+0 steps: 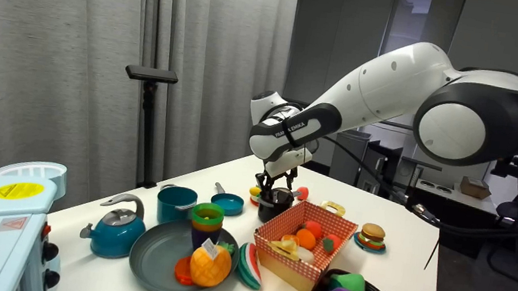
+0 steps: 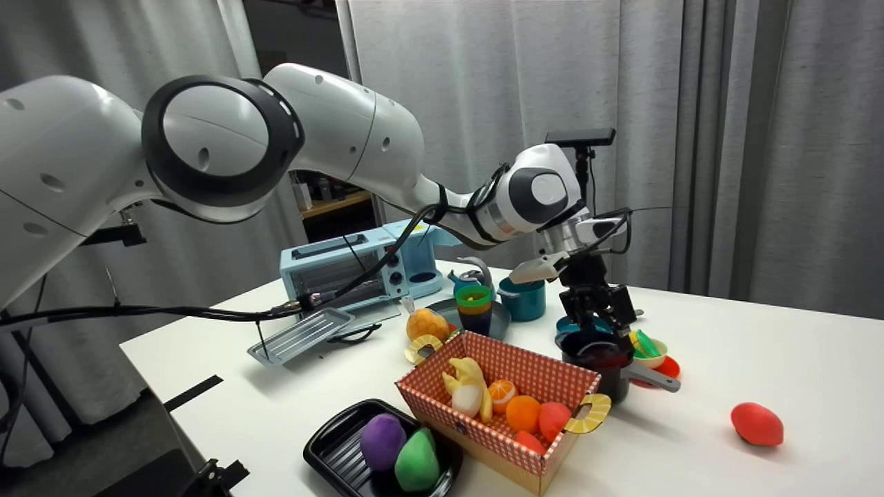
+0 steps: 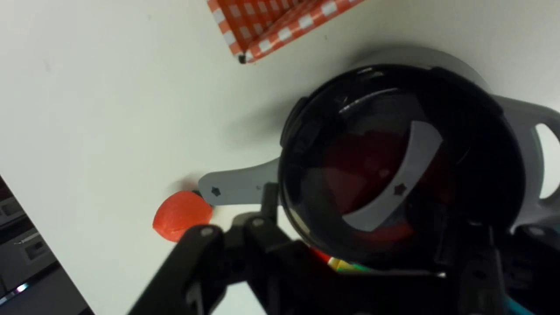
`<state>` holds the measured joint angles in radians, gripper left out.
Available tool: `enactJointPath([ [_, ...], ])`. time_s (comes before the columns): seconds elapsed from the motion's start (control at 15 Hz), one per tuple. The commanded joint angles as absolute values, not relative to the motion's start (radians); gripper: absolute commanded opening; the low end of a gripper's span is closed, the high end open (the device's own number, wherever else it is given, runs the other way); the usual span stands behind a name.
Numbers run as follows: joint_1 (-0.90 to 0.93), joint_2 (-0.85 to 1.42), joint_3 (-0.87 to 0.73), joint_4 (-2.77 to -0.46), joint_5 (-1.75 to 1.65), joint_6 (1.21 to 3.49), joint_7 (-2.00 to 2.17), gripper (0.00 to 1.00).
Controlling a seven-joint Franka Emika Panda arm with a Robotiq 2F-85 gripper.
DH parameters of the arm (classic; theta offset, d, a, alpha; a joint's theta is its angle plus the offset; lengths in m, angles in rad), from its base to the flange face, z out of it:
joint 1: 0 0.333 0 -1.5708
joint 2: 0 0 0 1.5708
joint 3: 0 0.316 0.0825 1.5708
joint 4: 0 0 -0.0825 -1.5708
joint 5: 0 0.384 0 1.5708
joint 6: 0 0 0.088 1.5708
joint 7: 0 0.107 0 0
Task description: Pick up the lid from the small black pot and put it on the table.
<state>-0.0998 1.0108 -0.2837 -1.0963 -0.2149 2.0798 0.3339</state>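
Hand (image 3: 371, 211) spread wide at lid (image 3: 376, 162), holds nothing I can see. Lining-up step, I think. Next: move onto grey handle (image 3: 396, 192), squeeze, lift off pot (image 1: 270, 212).

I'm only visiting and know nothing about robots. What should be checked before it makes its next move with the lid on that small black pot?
1. Lid over the small black pot: ok, it covers the pot's mouth in the wrist view.
2. Gripper at the pot, fingers apart: ok.
3. Lid's grey handle pinched: not ok; no finger crosses it in the wrist view.
4. Lid sitting flat: cannot tell; the gripper hides part of its rim.
5. Room to move: probably not ok; the checked basket stands close beside the pot.
6. White table in sight for setting down: ok.
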Motion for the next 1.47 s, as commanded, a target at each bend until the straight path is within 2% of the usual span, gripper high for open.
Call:
enactJointPath([
  [0.0,-0.1,1.052,-0.292,-1.005,-0.223,2.019,0.356,0.44],
  [0.2,-0.099,1.055,-0.288,-0.989,-0.224,2.004,0.353,0.18],
  [0.4,-0.097,1.06,-0.291,-0.986,-0.229,2.002,0.353,0.0],
  [1.07,-0.114,1.036,-0.274,-0.975,-0.193,1.998,0.373,0.0],
  [1.13,-0.115,1.033,-0.272,-0.973,-0.187,1.998,0.379,0.26],
  [1.2,-0.115,1.031,-0.273,-0.974,-0.182,1.998,0.391,0.27],
  [1.4,-0.115,1.019,-0.277,-1.003,-0.164,2.011,0.426,0.49],
])
